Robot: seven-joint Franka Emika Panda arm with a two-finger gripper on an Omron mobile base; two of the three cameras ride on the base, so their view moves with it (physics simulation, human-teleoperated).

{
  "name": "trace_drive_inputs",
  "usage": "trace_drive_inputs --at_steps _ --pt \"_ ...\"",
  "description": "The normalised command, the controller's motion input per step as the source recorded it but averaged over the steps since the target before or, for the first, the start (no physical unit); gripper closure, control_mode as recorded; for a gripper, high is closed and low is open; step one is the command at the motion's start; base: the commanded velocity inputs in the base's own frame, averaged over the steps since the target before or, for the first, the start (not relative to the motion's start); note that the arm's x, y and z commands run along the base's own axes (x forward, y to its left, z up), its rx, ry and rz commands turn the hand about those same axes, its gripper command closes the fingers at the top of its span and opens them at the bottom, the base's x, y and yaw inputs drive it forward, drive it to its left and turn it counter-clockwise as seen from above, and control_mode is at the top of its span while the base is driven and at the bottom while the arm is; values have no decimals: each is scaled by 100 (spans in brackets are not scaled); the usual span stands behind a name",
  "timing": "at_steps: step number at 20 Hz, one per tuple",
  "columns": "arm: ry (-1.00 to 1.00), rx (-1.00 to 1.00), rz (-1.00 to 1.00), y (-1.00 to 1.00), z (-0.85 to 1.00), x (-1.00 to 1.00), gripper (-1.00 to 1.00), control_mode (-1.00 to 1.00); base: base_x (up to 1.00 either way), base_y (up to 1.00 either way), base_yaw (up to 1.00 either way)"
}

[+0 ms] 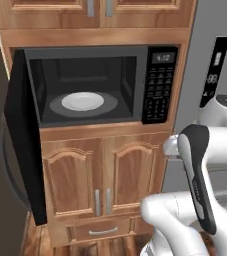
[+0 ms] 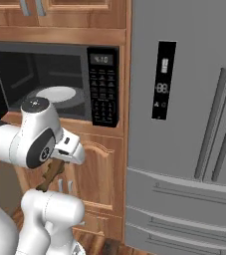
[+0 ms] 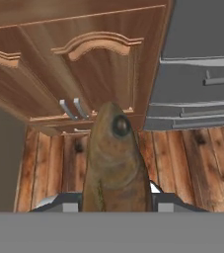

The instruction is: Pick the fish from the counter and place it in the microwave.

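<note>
With its black door (image 1: pixel 22 135) swung wide to the left, the microwave (image 1: pixel 95 85) stands open in a wooden cabinet wall, a white plate (image 1: pixel 82 101) resting on the turntable inside. Its button panel sits on the right side, topped by a small display (image 2: pixel 103 60) that reads "4:10"; the key labels below are illegible. To the right of the microwave, a grey refrigerator (image 2: pixel 184 124) carries a dark dispenser strip (image 2: pixel 163 79) with a pale readout that looks like "88" and tiny icons that cannot be made out. Below and to the right of the microwave, in front of the lower cabinet doors (image 1: pixel 102 177), the gripper (image 3: pixel 114 200) is pinched on the fish (image 3: pixel 114 163), its brown-and-tan head and dark eye pointing away from the hand over the wooden floor (image 3: pixel 182 168). Seen from the right base view, the fish (image 2: pixel 50 177) hangs under the white arm.
</note>
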Motion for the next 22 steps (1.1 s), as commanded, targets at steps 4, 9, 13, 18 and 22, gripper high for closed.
trace_drive_inputs --at_steps 4,9,13,18,22 --pt "0 0 0 0 0 0 100 100 18 26 0" --pt "0 0 0 0 0 0 100 100 36 3 0" --pt "0 0 0 0 0 0 100 100 49 17 0" --pt "0 0 0 0 0 0 100 100 59 83 0" --pt "0 0 0 0 0 0 100 100 36 59 0"
